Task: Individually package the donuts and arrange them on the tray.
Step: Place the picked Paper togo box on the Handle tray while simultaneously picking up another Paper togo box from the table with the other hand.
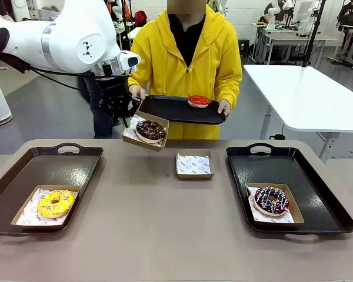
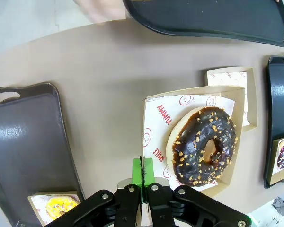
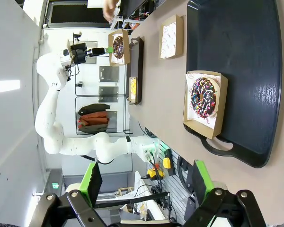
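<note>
While the left gripper (image 2: pixel 142 177) is clamped on the box (image 2: pixel 191 89) holding the chocolate donut (image 2: pixel 189 146), the right gripper (image 3: pixel 146 178) is spread wide; the red donut (image 1: pixel 198 101) is borne on the person's tray (image 1: pixel 165 109).

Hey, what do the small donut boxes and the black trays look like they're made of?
The empty box looks like brown cardboard: matte, folded walls, lined with white printed paper. The right tray looks like moulded black plastic, semi-glossy, with soft reflections and cut-out handles; coated metal isn't ruled out.
</note>
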